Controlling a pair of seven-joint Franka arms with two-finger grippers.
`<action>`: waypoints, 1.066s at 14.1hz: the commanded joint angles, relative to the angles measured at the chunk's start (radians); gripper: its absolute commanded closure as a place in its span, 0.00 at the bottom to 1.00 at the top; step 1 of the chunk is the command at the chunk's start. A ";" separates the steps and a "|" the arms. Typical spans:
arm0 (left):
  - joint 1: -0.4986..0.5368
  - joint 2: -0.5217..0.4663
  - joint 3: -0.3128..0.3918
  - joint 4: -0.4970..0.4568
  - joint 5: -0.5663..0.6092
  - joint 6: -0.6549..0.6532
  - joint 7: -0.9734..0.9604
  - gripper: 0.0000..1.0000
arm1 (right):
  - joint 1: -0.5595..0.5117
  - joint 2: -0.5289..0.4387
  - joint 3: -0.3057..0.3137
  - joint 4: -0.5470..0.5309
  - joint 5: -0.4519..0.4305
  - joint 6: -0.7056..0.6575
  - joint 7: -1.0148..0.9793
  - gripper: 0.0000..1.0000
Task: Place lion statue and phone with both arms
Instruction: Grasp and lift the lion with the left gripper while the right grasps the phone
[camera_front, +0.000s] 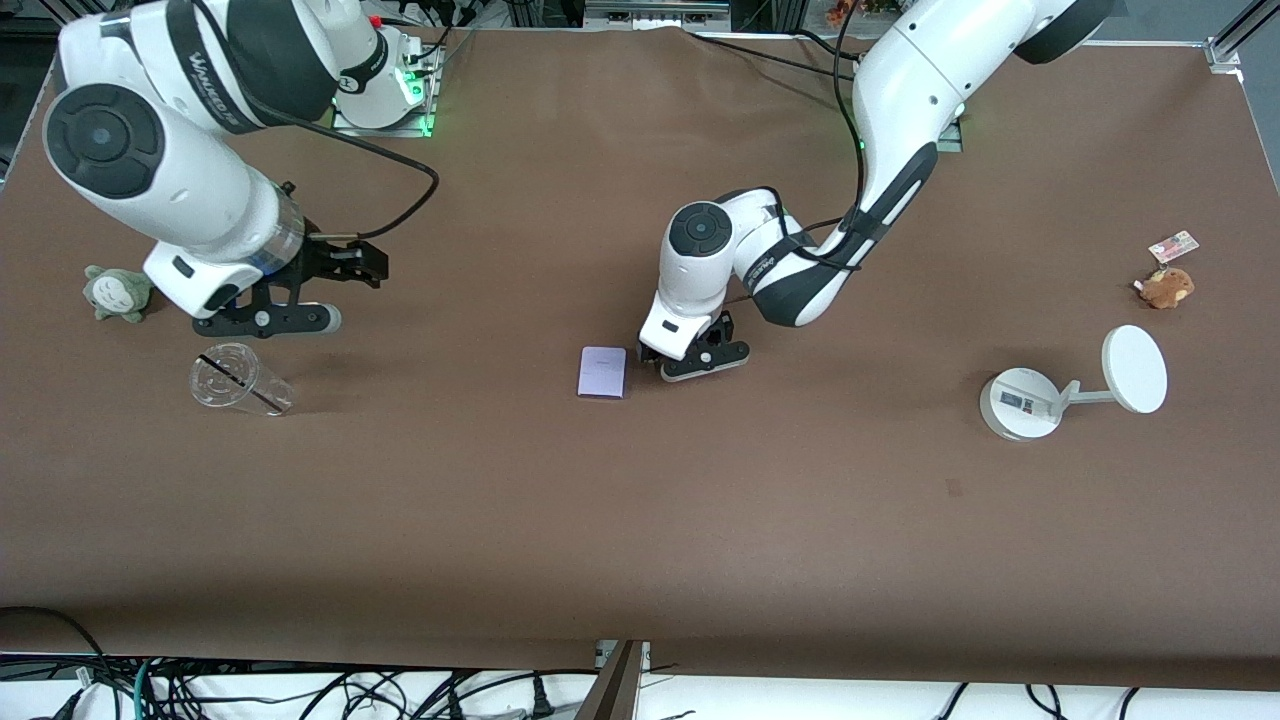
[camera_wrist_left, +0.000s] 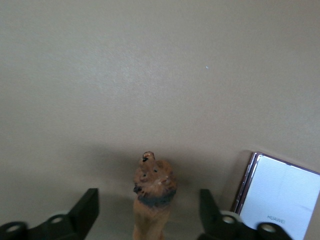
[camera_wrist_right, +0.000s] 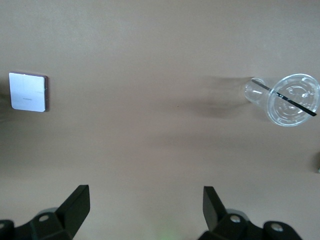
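The lion statue (camera_wrist_left: 152, 192), a tiny orange-brown figurine with a dark mane, stands between the open fingers of my left gripper (camera_wrist_left: 148, 201), with a gap on each side. In the front view my left gripper (camera_front: 703, 358) is low at the table's middle and hides the statue. The phone (camera_front: 602, 372), a flat pale lavender rectangle, lies on the table right beside that gripper, toward the right arm's end; it also shows in the left wrist view (camera_wrist_left: 280, 200) and the right wrist view (camera_wrist_right: 28, 92). My right gripper (camera_front: 270, 318) is open and empty, up over the table by a clear cup.
A clear plastic cup (camera_front: 235, 380) stands upright near the right gripper. A grey-green plush (camera_front: 118, 292) sits at the right arm's end. A brown plush (camera_front: 1166, 287) with a card tag (camera_front: 1173, 244) and a white stand (camera_front: 1020, 403) sit at the left arm's end.
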 joint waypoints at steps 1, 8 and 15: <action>-0.015 0.029 0.001 0.026 0.033 0.002 -0.023 0.72 | 0.016 0.021 -0.007 0.026 0.005 0.003 0.020 0.00; 0.095 -0.107 -0.007 0.030 0.015 -0.168 0.098 0.99 | 0.016 0.023 -0.009 0.029 0.005 0.003 0.022 0.00; 0.435 -0.183 -0.074 0.029 -0.041 -0.357 0.538 0.94 | 0.061 0.066 -0.007 0.034 0.057 0.094 0.135 0.00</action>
